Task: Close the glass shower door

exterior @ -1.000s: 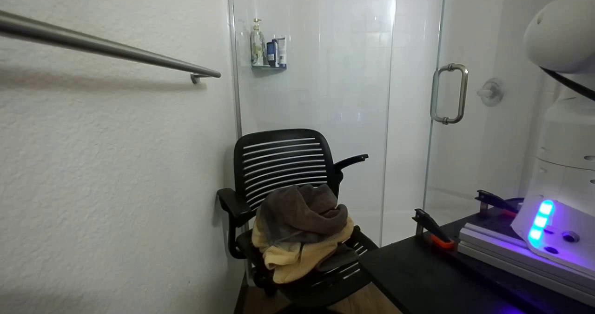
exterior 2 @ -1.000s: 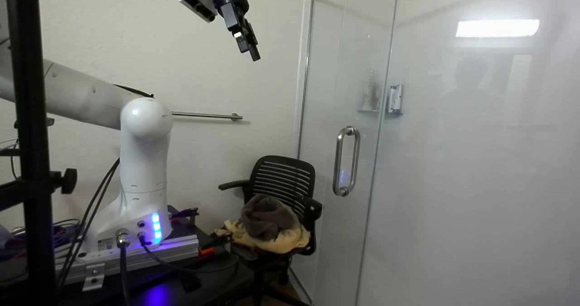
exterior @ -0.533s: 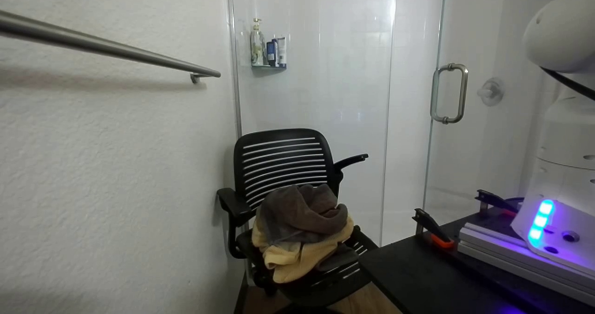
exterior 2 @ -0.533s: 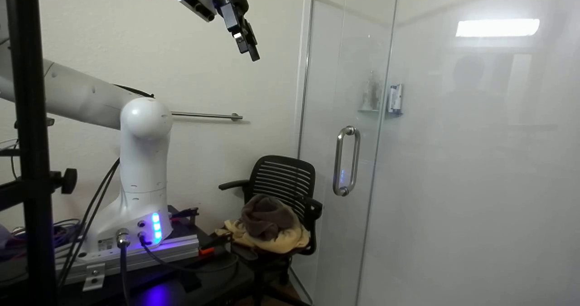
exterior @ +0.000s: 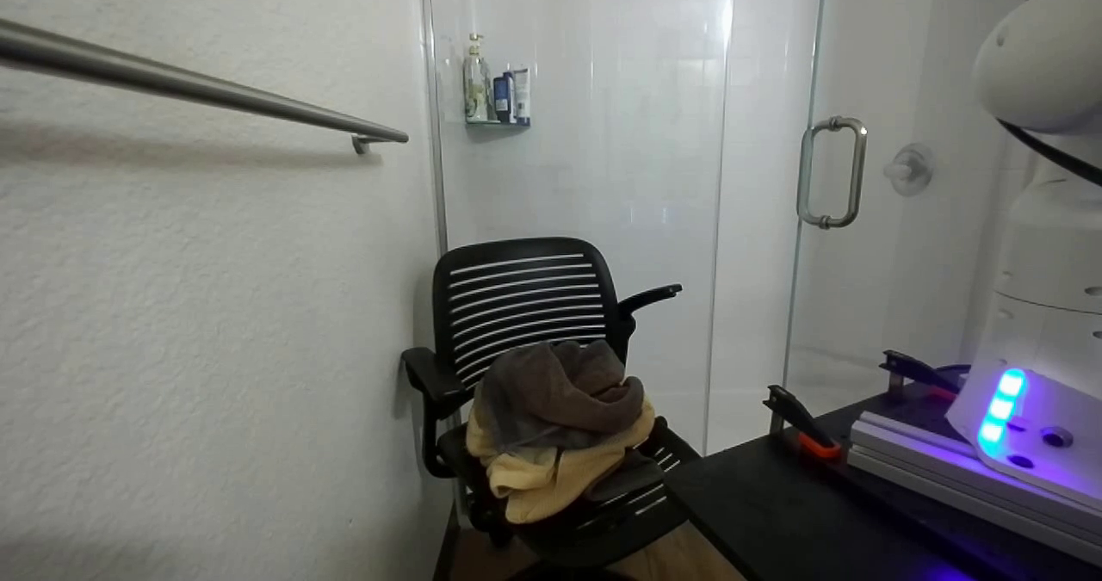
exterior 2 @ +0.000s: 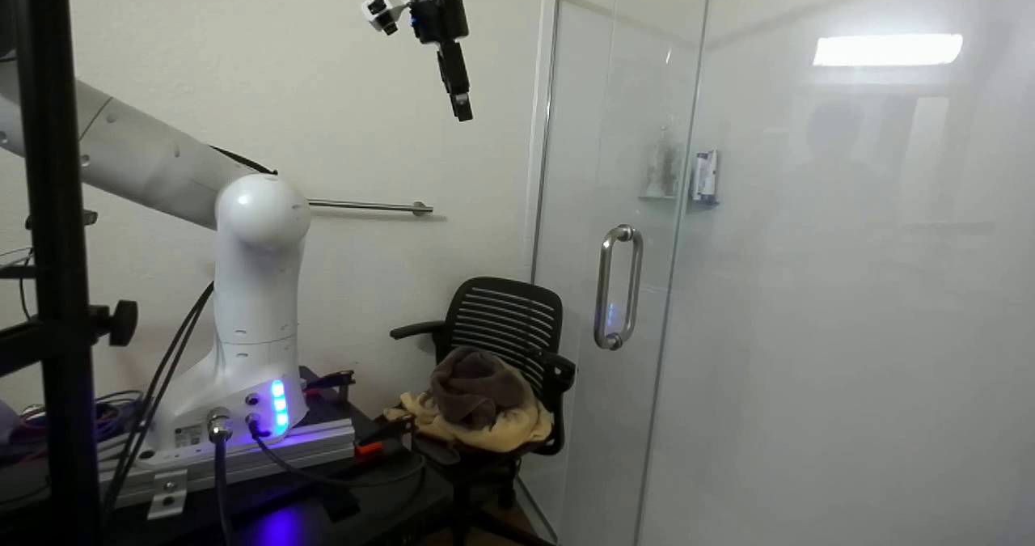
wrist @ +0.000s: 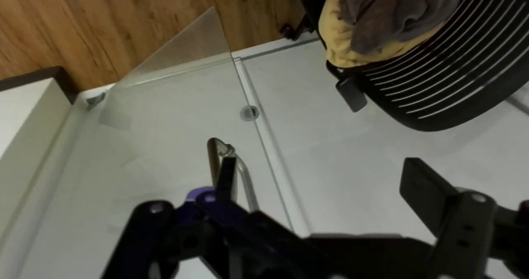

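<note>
Glass shower door [wrist: 182, 118] standing ajar

From my end, I'm hovering the pincer [wrist: 322, 171] well above the handle [exterior 2: 604, 287] in both exterior views, its jaws spread wide and gripping nothing. In the wrist view I'm seeing the door's lower corner jutting over the wooden floor [wrist: 103, 31]. A black chair [exterior: 534, 301] is standing nearby, carrying a brown and yellow bundle [exterior: 564, 409].

Nothing is reading legibly. Well below the fingers [exterior 2: 455, 69], 1 small label [exterior 2: 187, 434] is sitting on the robot's base [exterior 2: 247, 378], its print blurring too much to make out. Also lower in view than the fingers, on a shelf [exterior: 498, 124], a pump bottle [exterior: 476, 86], a blue bottle [exterior: 502, 97] and a white tube [exterior: 523, 97] are showing coloured markings, all appearing too small for reading.
</note>
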Available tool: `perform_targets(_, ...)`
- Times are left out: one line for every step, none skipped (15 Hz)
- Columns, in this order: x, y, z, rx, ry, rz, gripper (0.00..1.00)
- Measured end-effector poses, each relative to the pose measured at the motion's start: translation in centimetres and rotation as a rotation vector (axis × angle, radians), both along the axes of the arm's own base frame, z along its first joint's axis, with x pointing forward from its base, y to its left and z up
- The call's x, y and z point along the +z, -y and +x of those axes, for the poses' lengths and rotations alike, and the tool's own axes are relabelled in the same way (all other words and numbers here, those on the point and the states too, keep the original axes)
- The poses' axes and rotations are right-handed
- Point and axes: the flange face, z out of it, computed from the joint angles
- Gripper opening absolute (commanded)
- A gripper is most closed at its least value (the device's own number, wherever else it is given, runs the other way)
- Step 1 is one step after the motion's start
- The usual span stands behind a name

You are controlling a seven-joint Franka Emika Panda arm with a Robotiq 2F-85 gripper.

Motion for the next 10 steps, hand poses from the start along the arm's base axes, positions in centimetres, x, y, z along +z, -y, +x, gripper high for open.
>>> perform_targets(0.1,-0.4,1.1,0.042,0.012,-0.019,1.00)
perform_targets(0.5,-0.7,2.4,0.067,0.042,-0.055,1.00)
perform_targets(1.2,-1.0,3.7,0.075,0.090,-0.099,1.00)
perform_targets(1.8,-1.1,5.0,0.073,0.143,-0.146,1.00)
perform_targets(2.4,-1.1,6.2,0.062,0.199,-0.187,1.00)
perform_targets(3.0,-0.9,7.3,0.043,0.257,-0.220,1.00)
perform_targets(3.5,-0.7,8.2,0.013,0.311,-0.243,1.00)
perform_targets(3.7,-0.4,9.2,-0.022,0.361,-0.264,1.00)
perform_targets(3.8,0.1,10.1,-0.058,0.403,-0.278,1.00)
perform_targets(3.4,0.6,10.6,-0.070,0.403,-0.276,1.00)
